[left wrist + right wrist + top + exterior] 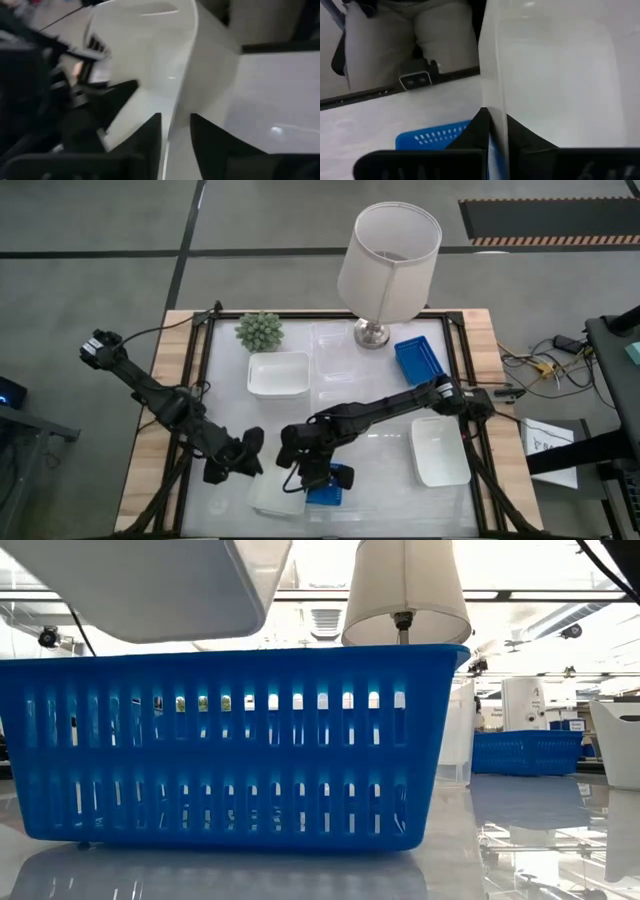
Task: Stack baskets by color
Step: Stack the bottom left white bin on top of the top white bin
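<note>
White basket, near edge: lifted over the surface's near edge, beside and partly over a blue basket; both hands have a wall of it between their fingers.
Left hand: at the near left of the surface; in its wrist view its two fingers stand on either side of the white wall with a little gap, so a loose hold on the white basket, not a tight one.
Right hand: reached across to the near middle; in its wrist view the fingers are pinched tight on the thin white wall.
Blue basket, near edge: on the surface just beside the right hand, close before the low camera, filling that view with its slotted side.
Blue basket, far right: on the surface just beside the lamp's foot.
White basket, middle: on the surface near the plant.
White basket, right: on the surface, well apart from the others.
Clear basket: between the middle white basket and the far blue one; edges hard to make out.
Lamp: upright at the far edge.
Plant: far left corner.
Surface: pale and glossy.
</note>
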You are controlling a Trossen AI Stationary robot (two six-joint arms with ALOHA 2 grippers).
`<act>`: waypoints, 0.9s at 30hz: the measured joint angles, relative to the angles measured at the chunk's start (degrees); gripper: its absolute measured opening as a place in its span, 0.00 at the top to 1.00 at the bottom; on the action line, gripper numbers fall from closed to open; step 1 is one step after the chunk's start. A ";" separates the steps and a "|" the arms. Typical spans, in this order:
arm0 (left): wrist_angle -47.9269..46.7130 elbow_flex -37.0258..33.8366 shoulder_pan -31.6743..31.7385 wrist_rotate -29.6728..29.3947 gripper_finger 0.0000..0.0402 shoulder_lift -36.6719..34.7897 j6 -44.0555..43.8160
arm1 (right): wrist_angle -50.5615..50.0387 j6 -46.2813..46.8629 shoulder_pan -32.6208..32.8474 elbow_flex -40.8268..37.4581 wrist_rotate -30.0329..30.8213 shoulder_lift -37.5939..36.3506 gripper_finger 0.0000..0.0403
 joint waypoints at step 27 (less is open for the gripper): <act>-13.70 -9.53 0.02 -56.16 0.68 -22.46 -23.82 | -5.40 23.69 -2.34 0.52 46.59 -2.43 0.98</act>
